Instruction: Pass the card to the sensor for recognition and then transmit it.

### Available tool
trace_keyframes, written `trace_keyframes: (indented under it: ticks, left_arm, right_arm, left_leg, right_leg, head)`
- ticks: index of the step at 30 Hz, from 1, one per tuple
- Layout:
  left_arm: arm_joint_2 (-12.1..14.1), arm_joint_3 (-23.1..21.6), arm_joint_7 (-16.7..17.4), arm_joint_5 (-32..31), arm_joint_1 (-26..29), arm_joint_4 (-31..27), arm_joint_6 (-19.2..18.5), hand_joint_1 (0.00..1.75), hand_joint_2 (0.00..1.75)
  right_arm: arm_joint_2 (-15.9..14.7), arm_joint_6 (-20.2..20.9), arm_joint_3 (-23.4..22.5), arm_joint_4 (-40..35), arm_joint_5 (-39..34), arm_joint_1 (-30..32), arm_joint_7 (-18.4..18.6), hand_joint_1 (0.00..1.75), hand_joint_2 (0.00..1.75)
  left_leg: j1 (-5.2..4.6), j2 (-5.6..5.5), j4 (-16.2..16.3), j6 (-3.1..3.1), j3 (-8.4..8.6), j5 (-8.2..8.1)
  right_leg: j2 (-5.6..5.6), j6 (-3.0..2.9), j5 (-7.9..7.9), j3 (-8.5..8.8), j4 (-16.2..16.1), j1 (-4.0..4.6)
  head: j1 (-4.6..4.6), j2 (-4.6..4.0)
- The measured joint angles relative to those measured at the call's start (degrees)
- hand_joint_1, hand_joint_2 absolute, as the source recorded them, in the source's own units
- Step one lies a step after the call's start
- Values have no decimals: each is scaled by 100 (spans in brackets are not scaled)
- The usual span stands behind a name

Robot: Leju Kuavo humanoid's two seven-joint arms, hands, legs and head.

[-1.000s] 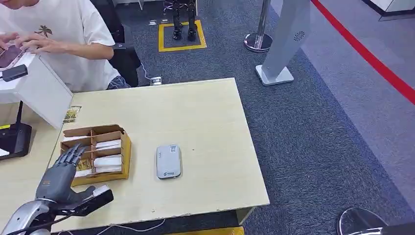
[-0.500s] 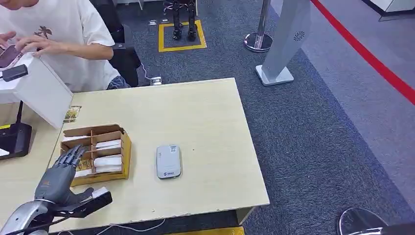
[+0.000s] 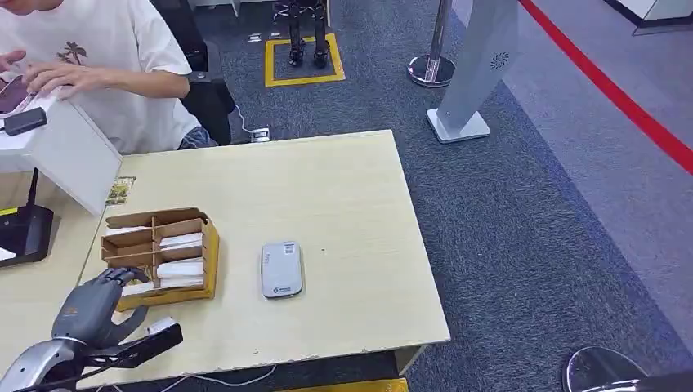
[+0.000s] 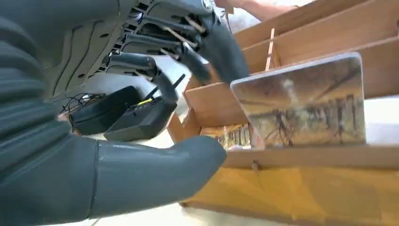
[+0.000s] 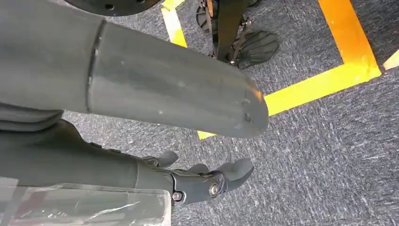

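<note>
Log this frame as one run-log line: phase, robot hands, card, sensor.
phase: reaching for card | left robot hand: fingers at cardboard box, nothing held | right robot hand: hanging over floor | card: in box | sensor: on table

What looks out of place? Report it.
One card sticks up, tilted, above the dividers of the box, right by the left hand. Whether the hand grips it is unclear. Nothing else stands out.
</note>
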Motion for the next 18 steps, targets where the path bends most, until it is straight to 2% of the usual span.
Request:
trace_keyframes:
  ticks: [18]
  left_arm:
    - [28, 31, -48, 234, 112, -63, 57, 175, 175]
  right_arm:
    - [-2, 35, 0, -4, 0, -1, 0, 0, 0]
  left_leg:
    - [0, -1, 0, 0, 0, 0]
  right_leg:
    - [-1, 0, 0, 0, 0, 0]
  head:
    - [-2, 0]
